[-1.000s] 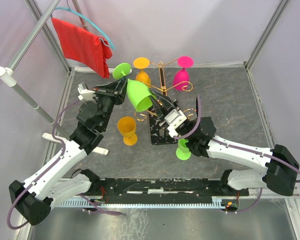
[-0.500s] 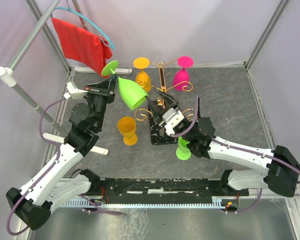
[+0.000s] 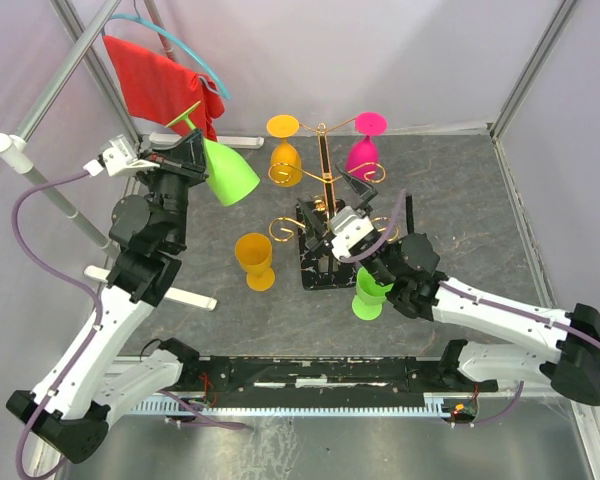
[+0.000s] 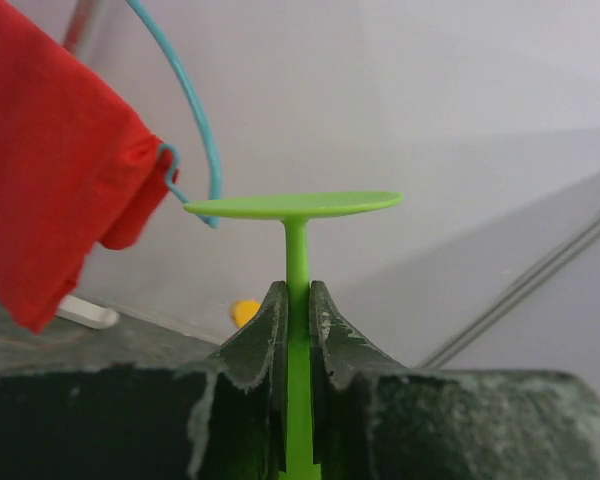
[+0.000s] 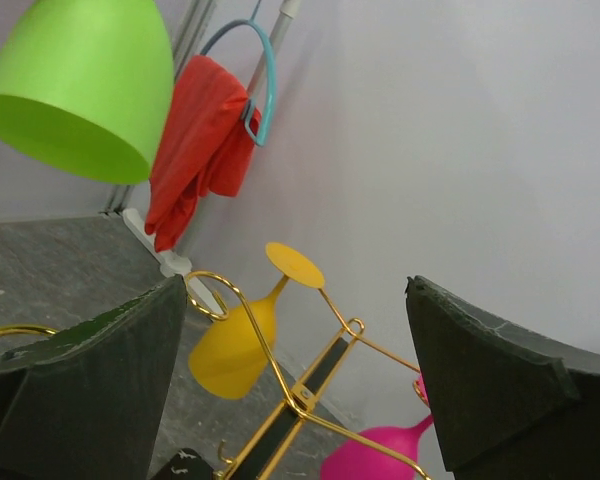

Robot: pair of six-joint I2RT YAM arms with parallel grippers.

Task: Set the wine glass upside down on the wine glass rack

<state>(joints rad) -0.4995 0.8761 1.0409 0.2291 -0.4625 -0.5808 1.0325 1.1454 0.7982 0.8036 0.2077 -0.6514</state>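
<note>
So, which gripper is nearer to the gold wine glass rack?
Right. The right gripper is open at the rack; the left gripper holds a green glass well apart from it.

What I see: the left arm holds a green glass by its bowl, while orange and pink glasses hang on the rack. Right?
No: the left gripper holds the green glass by its stem, as the left wrist view shows.
</note>
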